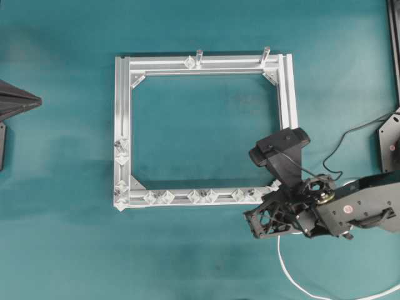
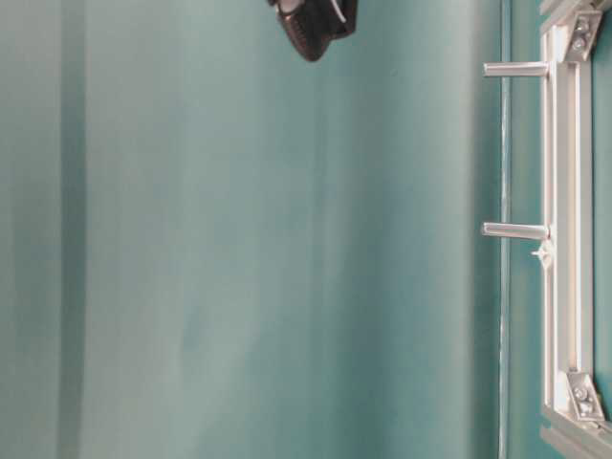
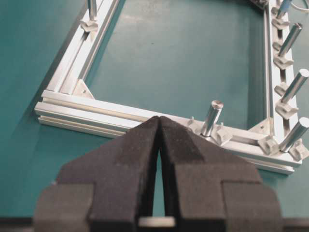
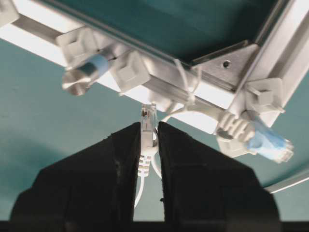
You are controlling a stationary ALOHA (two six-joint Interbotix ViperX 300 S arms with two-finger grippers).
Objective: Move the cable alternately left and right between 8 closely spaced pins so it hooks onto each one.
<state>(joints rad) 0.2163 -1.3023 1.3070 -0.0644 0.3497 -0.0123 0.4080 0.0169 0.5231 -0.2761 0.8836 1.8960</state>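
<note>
Left gripper (image 3: pixel 159 126), black foam-padded jaws: parked off the frame's left side, pads pressed together at the tips, nothing between them.

Square silver aluminium frame (image 1: pixel 203 128) lies flat on the teal table (image 1: pixel 62 237). Upright silver metal pins, with small whitish diamond-shaped clips in pairs at their bases, stand along its near rail and lower left rail; none carries cord yet.

Right gripper (image 4: pixel 148 140): at the frame's near right corner, jaws nearly closed, pinching the long thin white cable (image 1: pixel 294 275) just behind its small clear-whitish plug (image 4: pixel 147 121). Plug points at the rail, just beside the corner pin. The cable's slack trails off toward the near table edge.

Judgement: threading has barely begun. Next move calls for carrying the plug past the first pin, then swinging it to the opposite side of the neighbouring one, with slack kept low enough to catch.
</note>
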